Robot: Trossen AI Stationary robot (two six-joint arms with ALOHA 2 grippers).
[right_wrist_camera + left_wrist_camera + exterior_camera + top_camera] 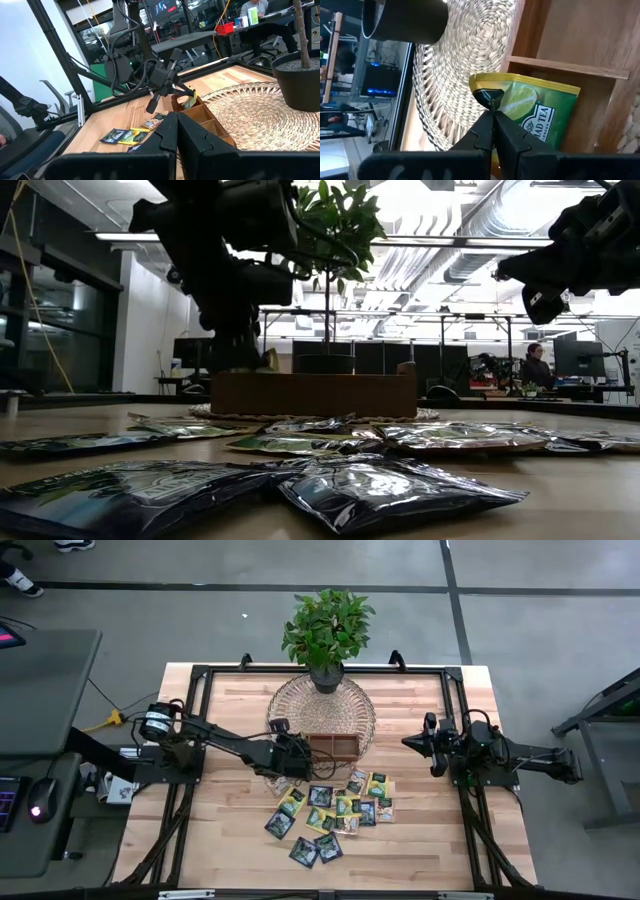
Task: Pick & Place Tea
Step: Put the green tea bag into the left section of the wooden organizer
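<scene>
Light wooden slatted table [420,830] inside a black metal frame.

Round woven straw mat [345,705], far centre of the table, carrying a black pot with a leafy green plant [327,630].

Brown wooden three-compartment tray [340,748], on the near edge of the mat.

Left gripper [494,116], at the tray's left end: fingers pinched tight on the corner of one yellow-green square tea sachet with a lime picture [540,112], which hangs over the tray's end compartment. In the right wrist view the same sachet [189,101] shows at the tray's end, below the left arm's tool.

Loose flat square tea sachets [330,812], yellow-green, dark blue-black and green wrappers: scattered on the bare wood just near of the tray, several overlapping.

Right gripper [176,131], idle over the right side of the table, well apart from the sachets: fingers closed together, holding nothing.

Person seated at a desk [537,366], far back in the room.
</scene>
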